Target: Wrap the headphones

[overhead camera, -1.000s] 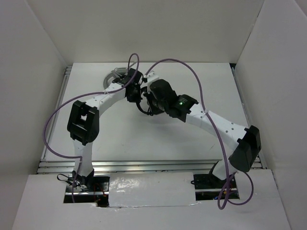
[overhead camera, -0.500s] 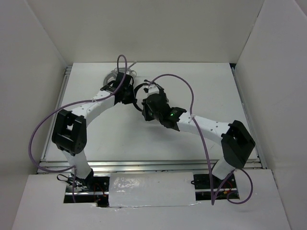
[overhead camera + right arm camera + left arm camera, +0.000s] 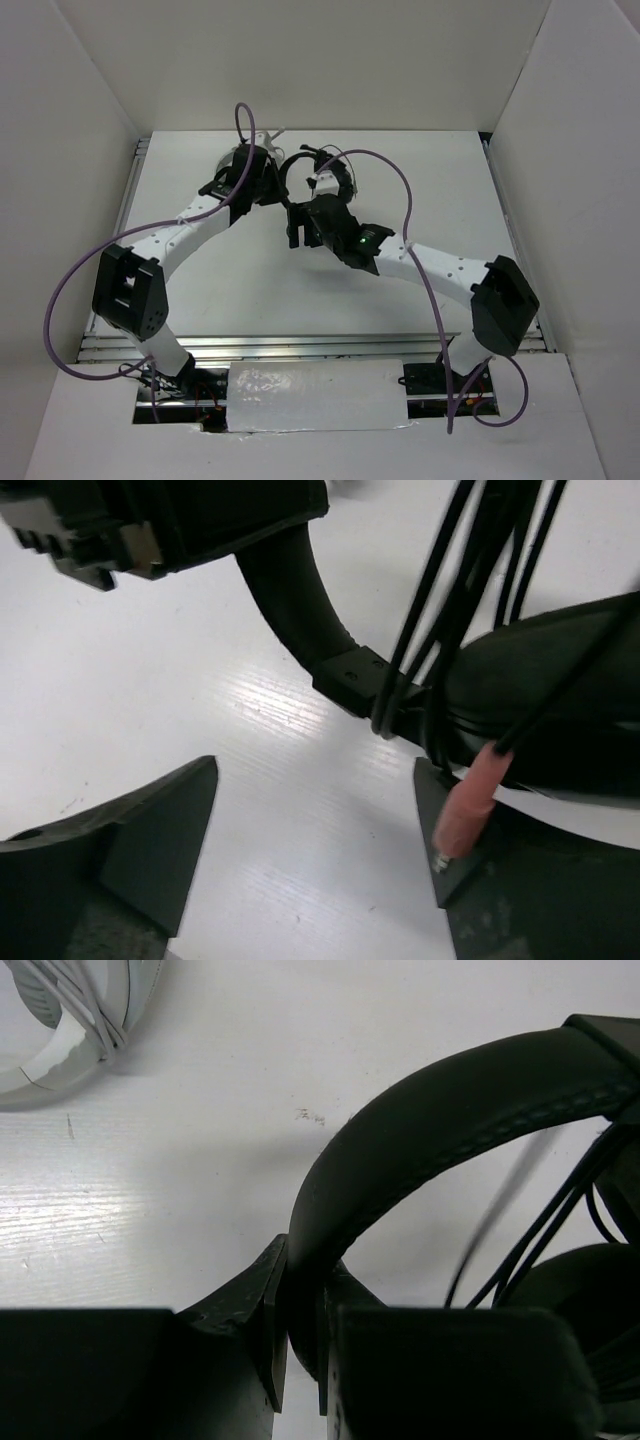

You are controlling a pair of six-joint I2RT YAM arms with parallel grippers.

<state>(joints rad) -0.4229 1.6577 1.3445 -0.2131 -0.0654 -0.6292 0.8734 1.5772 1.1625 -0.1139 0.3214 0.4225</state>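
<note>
The black headphones [image 3: 325, 185] are at the back middle of the table. In the left wrist view their padded headband [image 3: 450, 1110] arcs up to the right. My left gripper [image 3: 300, 1310] is shut on its lower end. Thin black cable strands [image 3: 545, 1230] hang beside an earcup [image 3: 585, 1290]. In the right wrist view the cable strands [image 3: 455, 610] run down across the headband's joint [image 3: 355, 685] and end in a pink plug [image 3: 470, 805] that hangs loose by the right finger. My right gripper [image 3: 315, 830] is open over bare table, just in front of the headphones [image 3: 560, 710].
A grey-white ring-shaped stand [image 3: 60, 1050] lies just left of the headphones. White walls close in the table [image 3: 400, 290] on the left, back and right. Purple arm cables [image 3: 70, 280] loop out beside both arms.
My right gripper has opened and let go of the cable end. It has moved down, and the left one has carried the headphones up.
</note>
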